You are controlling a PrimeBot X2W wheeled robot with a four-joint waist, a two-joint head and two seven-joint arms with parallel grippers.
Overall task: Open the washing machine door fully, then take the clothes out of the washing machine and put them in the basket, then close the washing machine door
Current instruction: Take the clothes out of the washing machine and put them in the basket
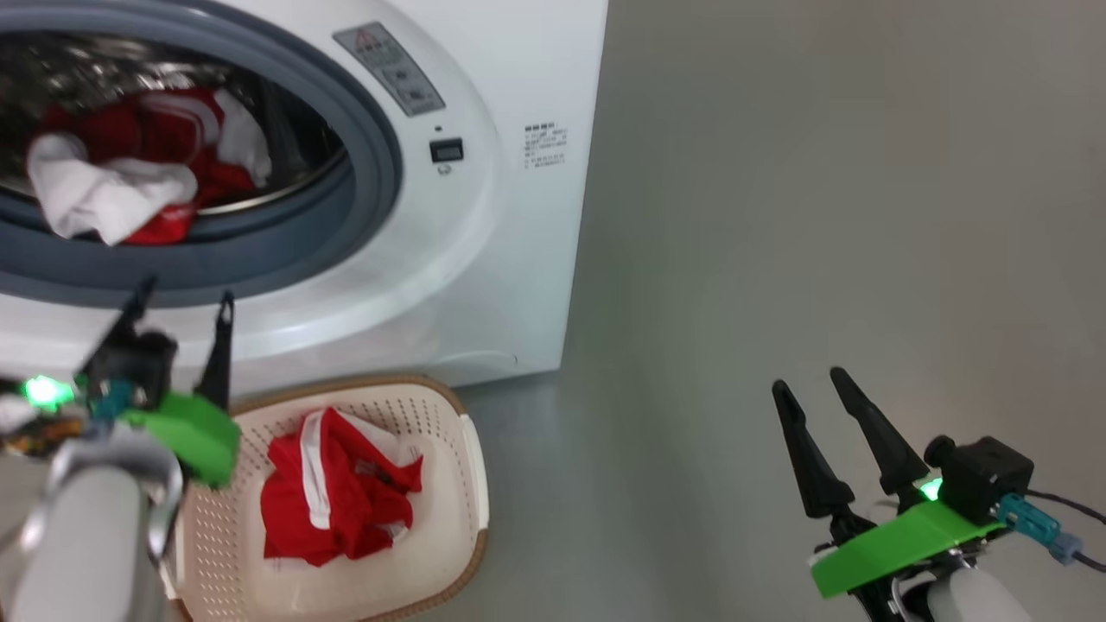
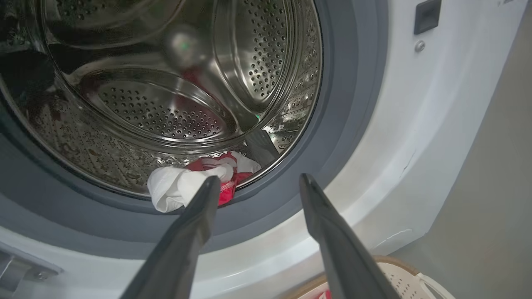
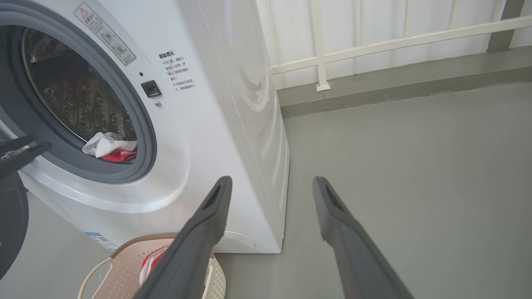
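Unloading is midway, I'm judging. The washing machine [image 1: 484,259] is standing with its mouth uncovered, and what looks like the washing machine door [image 3: 10,224] is swung aside to the left. The basket [image 1: 436,553] is sitting on the floor just in front, already holding one red garment [image 1: 337,492]. More clothes [image 1: 130,173], red and white, are lying at the drum's front lip, against the gasket. I'm holding the left tool [image 1: 187,292] spread and empty just outside the opening, aiming at that pile. The right tool [image 1: 810,382] is hanging spread and empty, well apart. Next I'm expecting to reach in left, pinch the white fold, lift it over the gasket.
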